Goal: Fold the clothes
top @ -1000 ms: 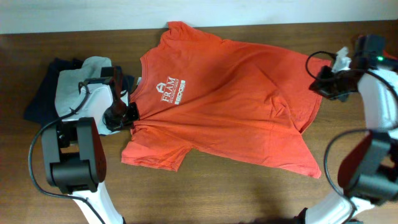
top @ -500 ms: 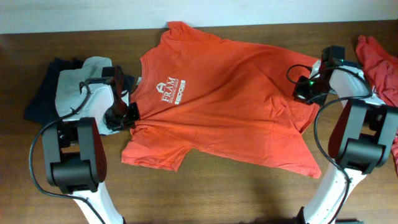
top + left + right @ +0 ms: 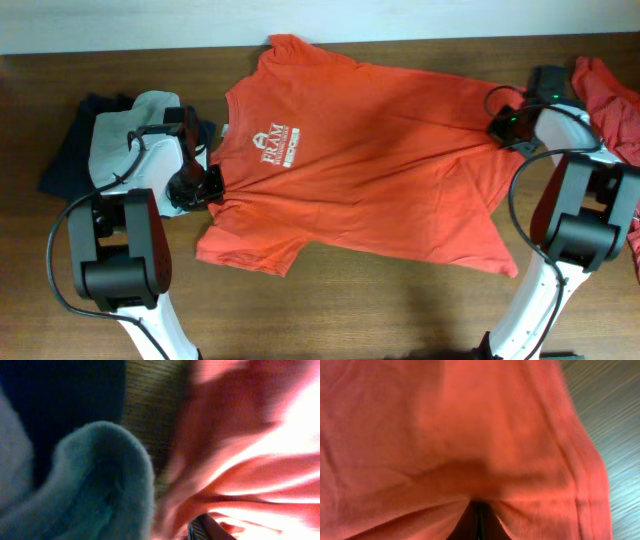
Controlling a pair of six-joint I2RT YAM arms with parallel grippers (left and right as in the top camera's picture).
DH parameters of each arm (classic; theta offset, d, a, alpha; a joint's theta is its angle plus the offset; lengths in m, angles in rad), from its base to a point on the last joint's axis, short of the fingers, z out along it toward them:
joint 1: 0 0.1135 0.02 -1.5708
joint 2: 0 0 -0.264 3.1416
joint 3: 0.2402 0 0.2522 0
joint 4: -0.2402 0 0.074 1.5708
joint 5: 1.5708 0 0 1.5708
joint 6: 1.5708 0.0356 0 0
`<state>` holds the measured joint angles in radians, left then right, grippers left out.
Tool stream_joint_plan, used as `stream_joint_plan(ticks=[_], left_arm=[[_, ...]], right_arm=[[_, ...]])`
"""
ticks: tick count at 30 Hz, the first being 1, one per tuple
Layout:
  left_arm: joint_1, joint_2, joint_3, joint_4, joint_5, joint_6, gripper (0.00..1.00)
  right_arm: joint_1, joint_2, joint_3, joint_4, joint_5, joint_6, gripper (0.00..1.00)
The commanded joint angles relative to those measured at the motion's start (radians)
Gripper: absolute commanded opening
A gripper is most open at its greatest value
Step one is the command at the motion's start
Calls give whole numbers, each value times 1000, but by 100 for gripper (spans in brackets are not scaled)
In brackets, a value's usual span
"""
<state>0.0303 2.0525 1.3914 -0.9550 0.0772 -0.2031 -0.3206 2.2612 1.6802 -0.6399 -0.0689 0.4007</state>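
Overhead, the orange T-shirt (image 3: 370, 160) lies spread on the table (image 3: 330, 320), its hem pinched by the right gripper (image 3: 501, 125); the left gripper (image 3: 200, 185) meets the opposite edge, grip unclear.

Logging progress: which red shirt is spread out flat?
The lettered shirt in the middle; the other shirt lies bunched at the right edge of view.

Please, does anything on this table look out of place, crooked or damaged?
The spread orange-red cotton T-shirt lies askew on the wooden table, creased near its hem. A second orange-red T-shirt sits bunched at the right edge, partly out of view. Nothing looks spilled or torn.
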Motion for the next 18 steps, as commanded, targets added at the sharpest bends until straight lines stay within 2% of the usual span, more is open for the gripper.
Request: stream_joint_plan(ticks=[1, 5, 6, 8, 10, 15, 18], left_arm=[[3, -19, 8, 0, -14, -1, 36], [3, -19, 18, 2, -14, -1, 36], [3, -22, 25, 0, -14, 4, 36], [3, -38, 54, -8, -14, 32, 36], [3, -70, 95, -12, -13, 59, 37], [-16, -129, 218, 23, 85, 248, 52], [-41, -126, 258, 80, 95, 311, 52]], right_arm=[[-62, 70, 62, -8, 47, -85, 4], [-63, 70, 130, -21, -61, -213, 7], [-63, 68, 150, -40, -85, -226, 13], [-64, 61, 195, -91, -158, -241, 38], [-68, 48, 239, -135, -232, -241, 49], [-67, 2, 357, -275, -325, -239, 52], [-63, -36, 408, -381, -324, -239, 53]])
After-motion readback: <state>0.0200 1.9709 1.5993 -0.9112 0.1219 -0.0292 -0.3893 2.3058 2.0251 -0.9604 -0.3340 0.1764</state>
